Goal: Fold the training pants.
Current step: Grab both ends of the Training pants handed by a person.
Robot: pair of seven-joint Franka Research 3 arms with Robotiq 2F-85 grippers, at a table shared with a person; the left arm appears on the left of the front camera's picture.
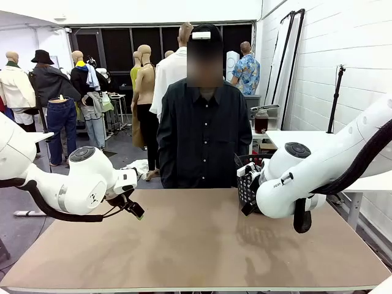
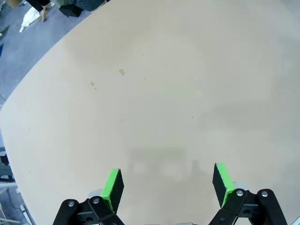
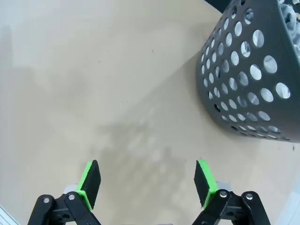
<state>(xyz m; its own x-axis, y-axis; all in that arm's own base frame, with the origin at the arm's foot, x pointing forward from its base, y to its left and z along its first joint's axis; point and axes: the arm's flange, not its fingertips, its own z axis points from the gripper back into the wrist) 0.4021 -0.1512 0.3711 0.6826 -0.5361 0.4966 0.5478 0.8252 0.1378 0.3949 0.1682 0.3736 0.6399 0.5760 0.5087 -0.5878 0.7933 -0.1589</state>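
Light grey fabric that looks like the training pants lies inside a black perforated basket and shows through its holes and over its rim. The basket stands at the table's far right, partly hidden behind my right arm. My right gripper hovers open over bare tabletop just beside the basket, nothing between its green pads. Above the table's left side, my left gripper is open and holds nothing; its black fingers point down toward the table.
A person in a dark shirt stands at the far edge of the tan table, hands out of sight. The table's left edge and the floor beyond show in the left wrist view.
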